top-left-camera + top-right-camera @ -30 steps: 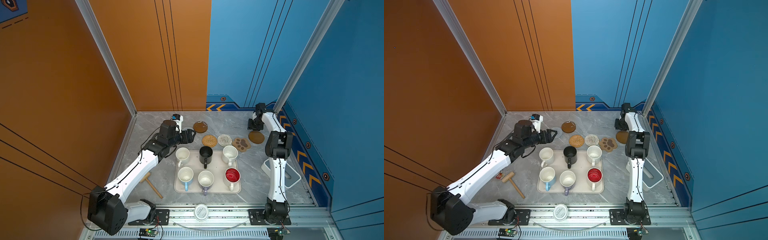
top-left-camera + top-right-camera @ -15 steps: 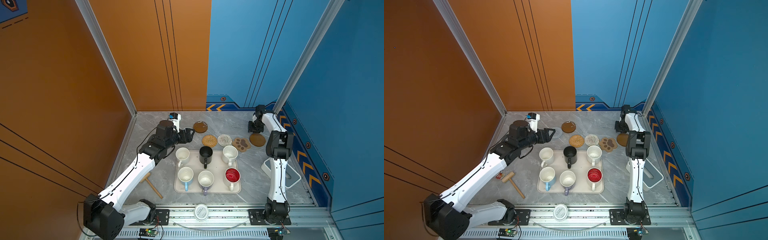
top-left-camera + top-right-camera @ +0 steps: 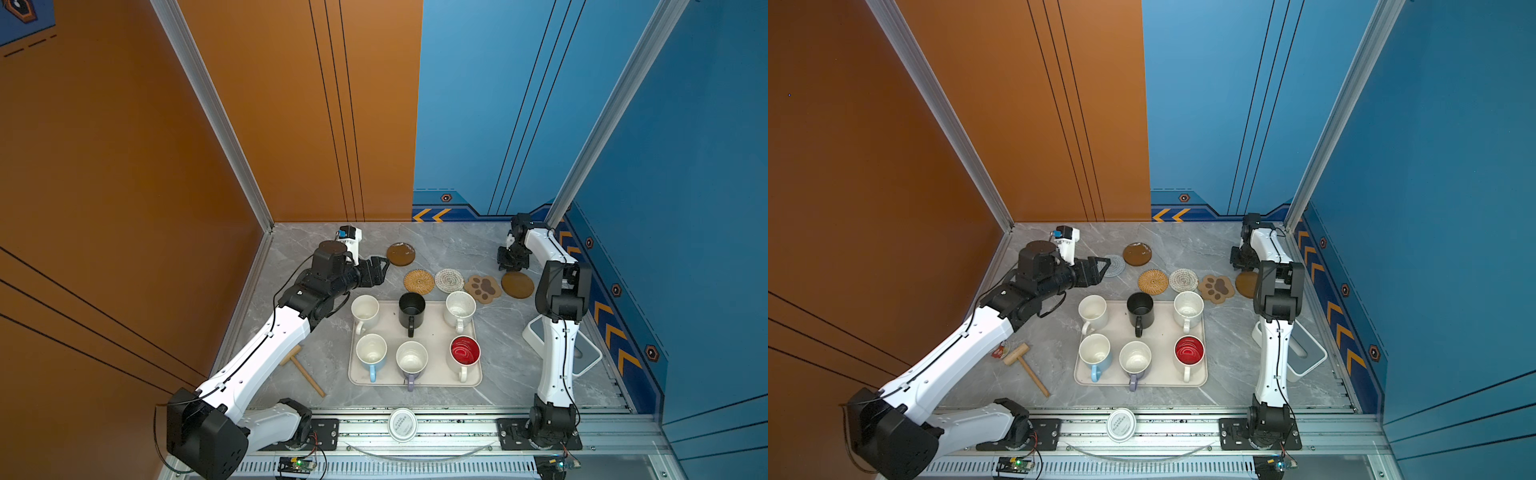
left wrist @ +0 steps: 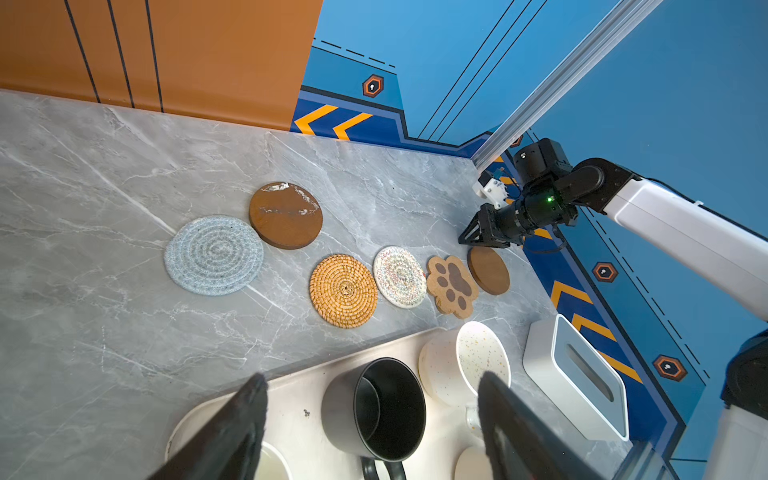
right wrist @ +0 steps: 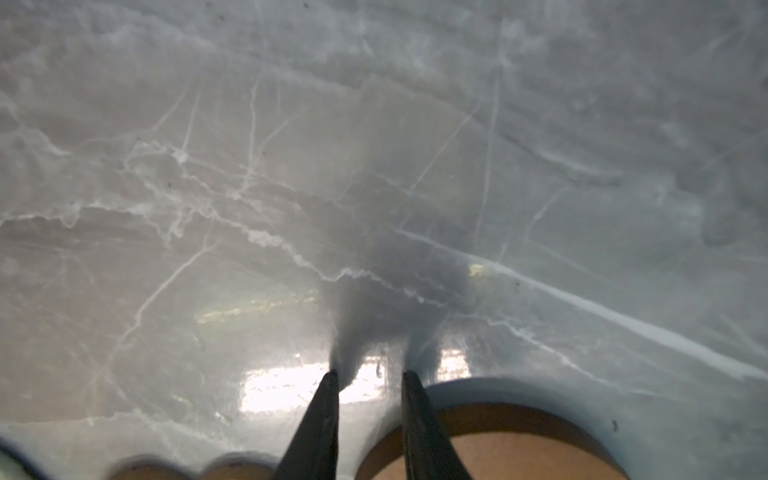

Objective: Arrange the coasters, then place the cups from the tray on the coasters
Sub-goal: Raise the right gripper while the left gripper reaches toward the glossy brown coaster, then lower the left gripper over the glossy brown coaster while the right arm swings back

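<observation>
One white lid [image 3: 402, 424], print illegible

The tabletop [image 3: 519, 374] is grey marble with white veins. The tray [image 3: 436, 332] is cream-beige. A matte black mug [image 3: 412, 309], a speckled cream mug [image 3: 460, 307], a white mug [image 3: 464, 352] red inside. The paw-shaped coaster [image 3: 483, 287] is tan with dark brown pads.

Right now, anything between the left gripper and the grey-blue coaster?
Nothing visible. The open left gripper hangs high above the table with only open air between it and the grey-blue coaster. A brown disc lies close by the coaster's far edge, not in the path.
</observation>
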Controlling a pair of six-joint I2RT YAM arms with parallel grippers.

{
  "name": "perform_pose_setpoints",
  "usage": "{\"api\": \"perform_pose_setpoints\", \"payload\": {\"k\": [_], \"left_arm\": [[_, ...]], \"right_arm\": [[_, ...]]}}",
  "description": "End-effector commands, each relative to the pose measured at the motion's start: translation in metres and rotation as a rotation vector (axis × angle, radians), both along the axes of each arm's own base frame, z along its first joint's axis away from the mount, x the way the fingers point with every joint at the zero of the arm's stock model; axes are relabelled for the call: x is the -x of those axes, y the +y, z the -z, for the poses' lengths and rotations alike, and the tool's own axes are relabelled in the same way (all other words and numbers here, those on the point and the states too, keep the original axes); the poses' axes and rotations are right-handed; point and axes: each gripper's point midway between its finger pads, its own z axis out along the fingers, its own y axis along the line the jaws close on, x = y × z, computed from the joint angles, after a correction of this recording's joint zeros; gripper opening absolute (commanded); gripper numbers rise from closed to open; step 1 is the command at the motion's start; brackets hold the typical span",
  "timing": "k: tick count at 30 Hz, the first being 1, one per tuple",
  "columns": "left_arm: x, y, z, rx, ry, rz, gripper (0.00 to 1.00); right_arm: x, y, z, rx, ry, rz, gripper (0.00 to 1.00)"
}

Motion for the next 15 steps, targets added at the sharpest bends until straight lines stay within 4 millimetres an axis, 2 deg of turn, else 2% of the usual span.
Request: {"api": "perform_pose_setpoints", "payload": {"k": [1, 6, 11, 12, 15], "left_arm": [[-0.004, -0.002, -0.004, -0.043, -0.011, 0.004, 0.80], [-0.030, -0.015, -0.003, -0.120, 0.027, 0.044, 0.76], [-0.072, -0.027, 0.020, -0.204, 0.112, 0.070, 0.67], [-0.081, -0.029, 0.024, -0.217, 0.125, 0.067, 0.65], [-0.107, -0.033, 0.043, -0.247, 0.155, 0.044, 0.63]], "right_arm": [[-0.019, 0.016, -0.054, -0.045, -0.172, -0.016, 0.25], [-0.030, 0.034, -0.105, -0.076, -0.321, -0.031, 0.26], [-0.018, 0.059, -0.125, -0.081, -0.362, -0.053, 0.26], [-0.013, 0.065, -0.135, -0.081, -0.386, -0.060, 0.26], [0.005, 0.085, -0.138, -0.089, -0.402, -0.079, 0.27]]}}
